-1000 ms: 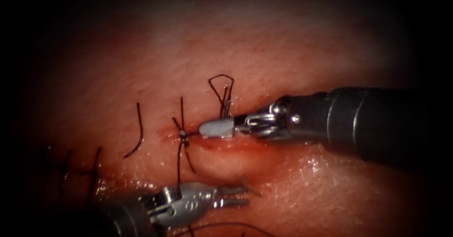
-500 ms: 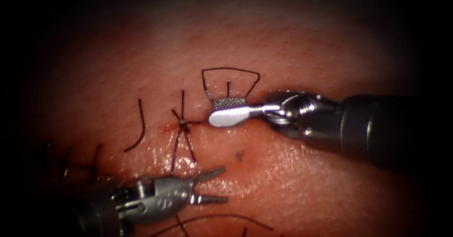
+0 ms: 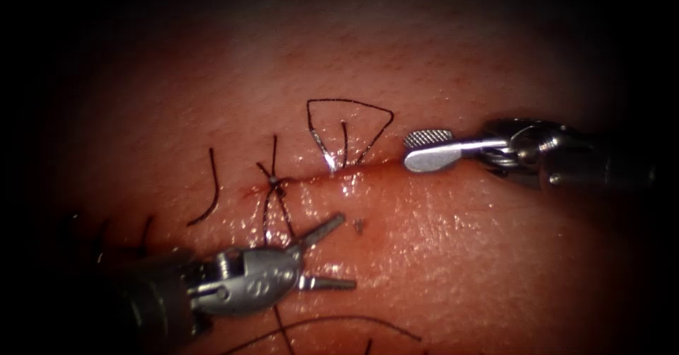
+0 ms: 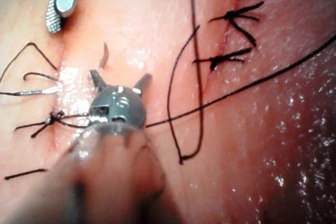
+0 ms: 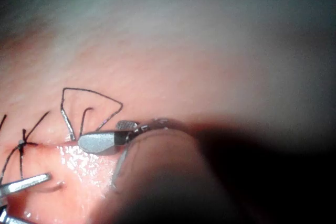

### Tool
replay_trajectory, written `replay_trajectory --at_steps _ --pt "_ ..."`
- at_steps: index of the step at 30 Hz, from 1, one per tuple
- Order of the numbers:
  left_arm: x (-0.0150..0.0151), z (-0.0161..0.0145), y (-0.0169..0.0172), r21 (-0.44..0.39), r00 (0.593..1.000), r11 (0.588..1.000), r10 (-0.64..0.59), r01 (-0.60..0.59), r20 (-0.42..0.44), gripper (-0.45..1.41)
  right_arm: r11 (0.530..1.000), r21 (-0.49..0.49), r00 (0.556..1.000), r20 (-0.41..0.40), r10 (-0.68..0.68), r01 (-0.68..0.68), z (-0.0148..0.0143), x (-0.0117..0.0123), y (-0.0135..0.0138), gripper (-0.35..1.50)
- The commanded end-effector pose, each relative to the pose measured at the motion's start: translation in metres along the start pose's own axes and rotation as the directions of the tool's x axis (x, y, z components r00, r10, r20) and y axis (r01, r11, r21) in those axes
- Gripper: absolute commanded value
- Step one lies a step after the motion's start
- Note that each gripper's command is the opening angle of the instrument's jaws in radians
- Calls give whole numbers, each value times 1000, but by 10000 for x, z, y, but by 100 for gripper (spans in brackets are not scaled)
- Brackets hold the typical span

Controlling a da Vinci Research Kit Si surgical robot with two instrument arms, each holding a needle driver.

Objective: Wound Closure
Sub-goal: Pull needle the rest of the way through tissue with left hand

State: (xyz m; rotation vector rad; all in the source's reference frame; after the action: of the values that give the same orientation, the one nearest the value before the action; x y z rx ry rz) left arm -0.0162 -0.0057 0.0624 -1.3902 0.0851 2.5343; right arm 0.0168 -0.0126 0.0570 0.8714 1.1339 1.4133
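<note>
**Both pincers empty; thread loop standing at the cut**

Endoscope view: the right arm's slim steel pincer (image 3: 406, 150) is a little open and holds nothing. The left arm's steel pincer (image 3: 348, 250) is spread wide, also holding nothing, with one jaw aimed at about 2 o'clock and the other at 3.

The pale pink tissue (image 3: 438, 256) carries a thin cut (image 3: 375, 163) that runs roughly 9 to 3 o'clock. A dark tied knot (image 3: 272, 180) sits on it.

An angular loop of dark thread (image 3: 350, 104) rises from the cut. Its flat top lies 9 to 3 and its legs converge towards 6, meeting the cut line. The left leg has a silvery stretch (image 3: 322, 150); I cannot tell whether this is the needle or a glint on the thread.

The loop lies at 9 o'clock from the right pincer, near but apart. It lies at 12 o'clock from the left pincer, beyond the cut.

Left wrist view adds:
- The left pincer (image 4: 121, 75) is end-on, with its jaws forked apart just beside the knot (image 4: 52, 118).
- A row of older dark stitches (image 4: 236, 17) is visible.
- One long dark strand (image 4: 252, 85) crosses the tissue.
- The right pincer (image 4: 56, 17) is near but clear of the loop (image 4: 26, 56).

Right wrist view adds:
- The right pincer (image 5: 100, 134) has its lower jaw tip just beside the loop's legs (image 5: 84, 119). I cannot tell whether they touch.
</note>
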Motion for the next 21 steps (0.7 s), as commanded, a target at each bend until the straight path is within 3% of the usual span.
replay_trajectory --at_steps 1,5,11,16,19,21 --pt "-1 9 -2 4 1000 1000 6 -6 -8 52 1000 -2 1000 -10 2 -2 -5 4 6 83" --pt "2 16 -4 2 1000 1000 9 -9 -20 49 1000 -10 999 -35 -4 3 -30 8 10 78" --pt "2 28 -10 -5 999 1000 12 -12 -35 20 1000 -12 998 -64 -24 23 -61 13 12 78" --pt "-6 31 -18 -20 998 1000 15 -16 -59 -45 999 6 996 -79 -35 36 -68 8 4 79" --pt "-13 30 -25 -44 996 999 -23 19 -87 -45 998 5 995 -82 -58 58 -69 0 -4 84" --pt "-17 30 -28 -70 991 993 -102 96 -91 -45 995 2 991 -85 -103 104 -69 -6 -11 99"
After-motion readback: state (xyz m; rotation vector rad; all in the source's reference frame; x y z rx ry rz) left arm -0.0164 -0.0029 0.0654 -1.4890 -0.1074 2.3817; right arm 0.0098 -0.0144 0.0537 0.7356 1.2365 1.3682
